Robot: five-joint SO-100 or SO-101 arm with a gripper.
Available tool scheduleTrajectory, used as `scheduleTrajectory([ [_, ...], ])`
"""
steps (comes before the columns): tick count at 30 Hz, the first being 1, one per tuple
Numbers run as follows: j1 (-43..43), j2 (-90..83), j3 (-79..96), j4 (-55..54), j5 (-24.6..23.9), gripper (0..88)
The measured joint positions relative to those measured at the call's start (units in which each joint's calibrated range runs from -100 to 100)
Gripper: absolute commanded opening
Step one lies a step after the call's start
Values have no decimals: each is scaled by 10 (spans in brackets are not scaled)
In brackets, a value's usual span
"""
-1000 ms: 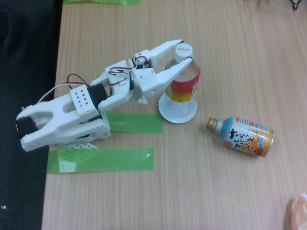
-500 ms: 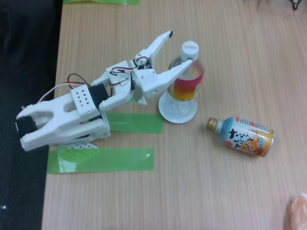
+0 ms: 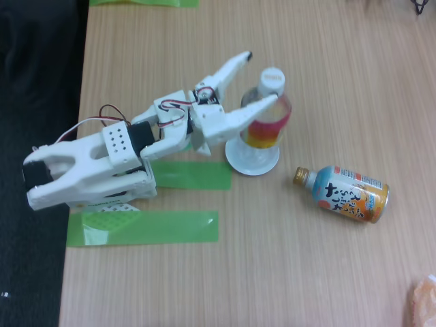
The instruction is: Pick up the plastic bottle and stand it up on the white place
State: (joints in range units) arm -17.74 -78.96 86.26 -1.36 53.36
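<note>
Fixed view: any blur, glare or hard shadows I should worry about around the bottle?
Fixed view: lighting is soft and even, shadows on the table are faint. The bottle and open gripper look slightly soft, likely motion blur; the cap print is unreadable. The can is sharper. The white plate is bright but keeps its edge. No strong glare.

Orange bag corner (image 3: 426,300) (cut off at the right edge), contents unreadable

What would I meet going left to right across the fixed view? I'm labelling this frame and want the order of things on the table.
Arm base → green tape → gripper → bottle on the white plate → can.
</note>
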Motion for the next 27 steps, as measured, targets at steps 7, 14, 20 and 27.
scheduleTrajectory([
  [7, 34, 0, 0, 0, -11, 360],
  [14, 33, 0, -7, 0, -14, 361],
  [20, 10, -13, -55, 0, -14, 356],
  [27, 10, -109, -86, 0, -33, 355],
])
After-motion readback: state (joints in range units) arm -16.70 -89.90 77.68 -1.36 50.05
